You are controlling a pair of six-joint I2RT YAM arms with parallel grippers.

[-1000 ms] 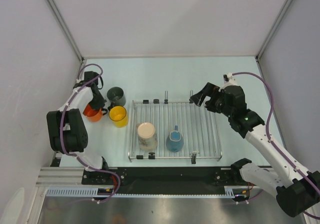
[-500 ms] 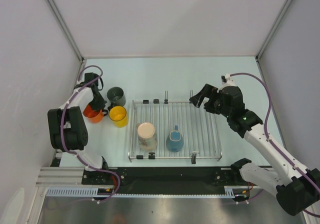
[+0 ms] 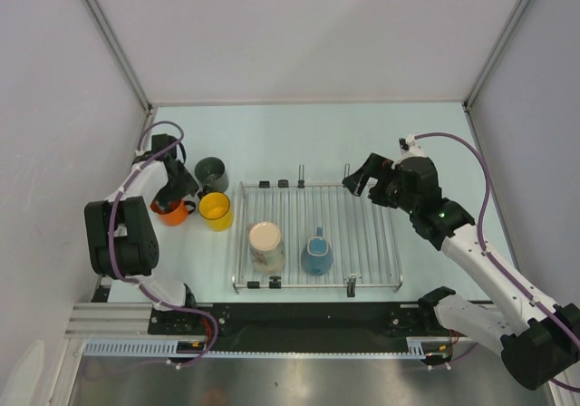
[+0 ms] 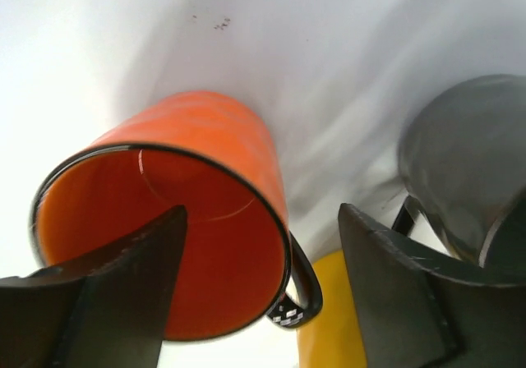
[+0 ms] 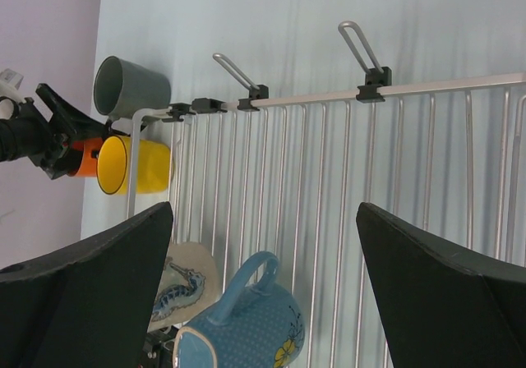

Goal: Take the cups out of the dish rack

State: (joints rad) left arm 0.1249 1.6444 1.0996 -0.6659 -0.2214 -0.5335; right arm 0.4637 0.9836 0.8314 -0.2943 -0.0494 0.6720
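Observation:
The orange cup stands on the table at the left, beside the yellow cup and the dark grey-green cup. My left gripper hangs over it, open. In the left wrist view one finger sits inside the orange cup and the other outside, past its handle. The cream-beige cup and the blue cup lie on the dish rack. My right gripper is open above the rack's far right corner. It holds nothing.
In the right wrist view the rack's upright posts stand along its far edge, with the blue cup and the cream-beige cup below. White walls close in the table on three sides.
My left gripper has opened and let go of the orange cup, which now stands on the table. The right arm has hardly moved.

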